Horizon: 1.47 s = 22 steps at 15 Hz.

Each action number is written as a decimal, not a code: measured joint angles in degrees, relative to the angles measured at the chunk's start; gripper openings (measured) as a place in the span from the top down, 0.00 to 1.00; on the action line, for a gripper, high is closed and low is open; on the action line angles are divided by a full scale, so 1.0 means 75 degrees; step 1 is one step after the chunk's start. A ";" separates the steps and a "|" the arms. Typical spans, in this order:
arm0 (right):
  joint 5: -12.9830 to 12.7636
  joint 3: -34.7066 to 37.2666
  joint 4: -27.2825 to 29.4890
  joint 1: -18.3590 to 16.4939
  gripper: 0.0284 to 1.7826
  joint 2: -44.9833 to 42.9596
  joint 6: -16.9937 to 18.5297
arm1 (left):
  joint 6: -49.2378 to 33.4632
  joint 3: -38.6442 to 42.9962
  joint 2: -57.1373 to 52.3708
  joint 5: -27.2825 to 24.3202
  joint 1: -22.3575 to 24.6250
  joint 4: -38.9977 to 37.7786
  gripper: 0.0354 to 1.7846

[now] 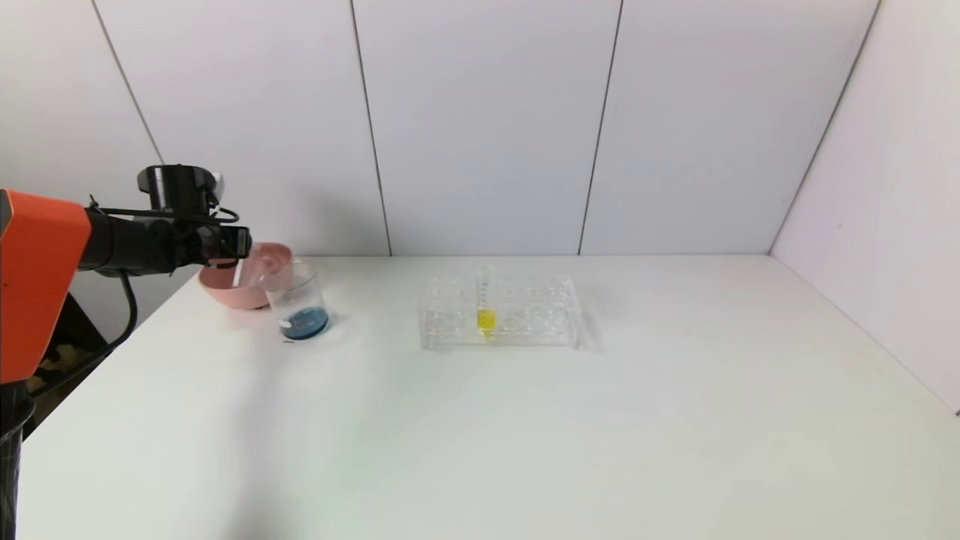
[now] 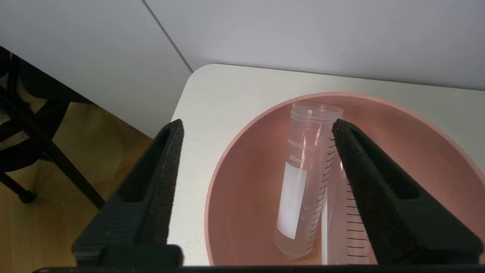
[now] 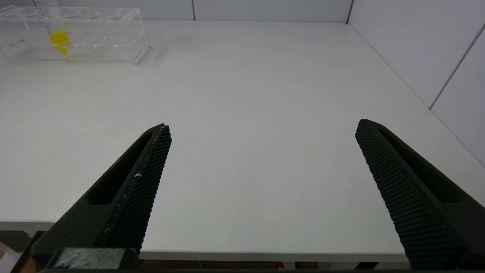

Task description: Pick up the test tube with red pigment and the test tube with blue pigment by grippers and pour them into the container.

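Note:
My left gripper (image 2: 257,123) hangs open over the pink bowl (image 2: 242,204) at the table's far left corner, and nothing sits between its fingers. Two clear graduated tubes lie in that bowl. One leans in plain sight (image 2: 307,182); the other (image 2: 339,231) is partly hidden behind a finger. Neither shows coloured pigment, so I cannot tell the red test tube from the blue one. In the head view the left gripper (image 1: 238,251) is above the bowl (image 1: 225,291). The container (image 1: 300,306), a small glass beaker, stands right beside the bowl with dark blue liquid at its bottom.
A clear tube rack (image 1: 499,311) stands mid-table at the back and holds one tube of yellow liquid (image 1: 485,316). My right gripper (image 3: 263,125) hovers open at the table's near edge, out of the head view. The rack (image 3: 94,38) lies far ahead of it.

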 joint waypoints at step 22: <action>0.0000 0.0000 0.0000 -0.0003 0.00 0.0000 0.0000 | 0.2149 0.3379 -0.7979 -0.1590 -0.1289 0.1305 0.01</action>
